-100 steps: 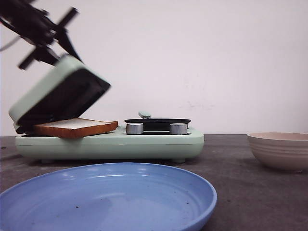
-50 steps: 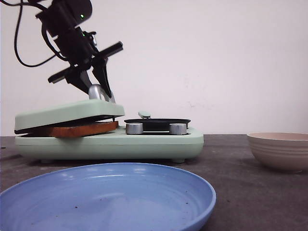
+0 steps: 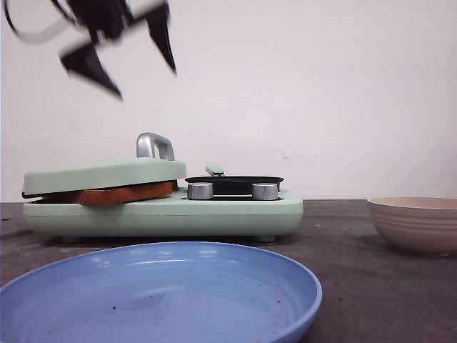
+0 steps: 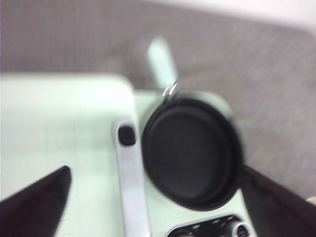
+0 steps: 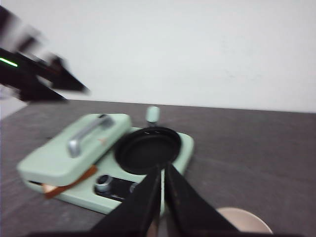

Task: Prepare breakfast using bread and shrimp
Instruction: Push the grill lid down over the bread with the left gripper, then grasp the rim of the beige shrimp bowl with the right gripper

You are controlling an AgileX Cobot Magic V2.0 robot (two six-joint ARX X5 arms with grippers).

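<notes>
Bread [image 3: 123, 193] sat pressed under the sandwich maker's lid [image 3: 103, 174], lowered a second ago; left gripper [image 3: 120, 53] had lifted clear, fingers spread, empty. Toasting could begin.

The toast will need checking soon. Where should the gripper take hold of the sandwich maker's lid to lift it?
Probably by the silver handle arching above the green lid, coming from above: its open loop leaves room for fingers, while the lid itself is broad and flat.

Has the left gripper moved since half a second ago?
Yes. The left gripper has risen off the lid handle, now open well above it.
</notes>
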